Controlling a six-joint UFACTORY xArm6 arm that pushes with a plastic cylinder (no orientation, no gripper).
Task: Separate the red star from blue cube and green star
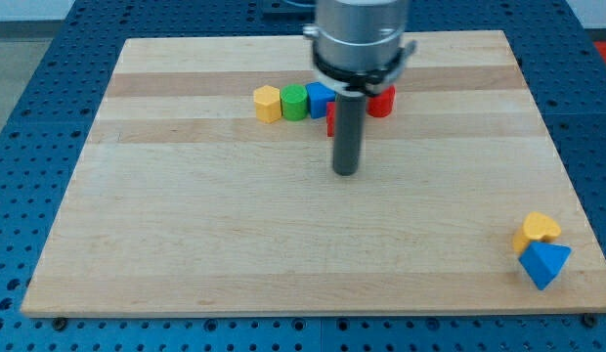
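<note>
A row of blocks lies near the view's top centre. A round green block (295,101) sits between a yellow block (268,103) on its left and the blue cube (319,97) on its right. A red block, likely the red star (330,120), shows only as a sliver just below the blue cube, mostly hidden behind my rod. My tip (346,173) rests on the board below this row, a short way below and to the right of the red sliver and apart from every block.
A red cylinder-like block (383,101) lies right of the rod, level with the row. A yellow heart (536,230) and a blue triangle (544,264) touch each other near the board's bottom right corner. The wooden board (186,225) sits on a blue perforated table.
</note>
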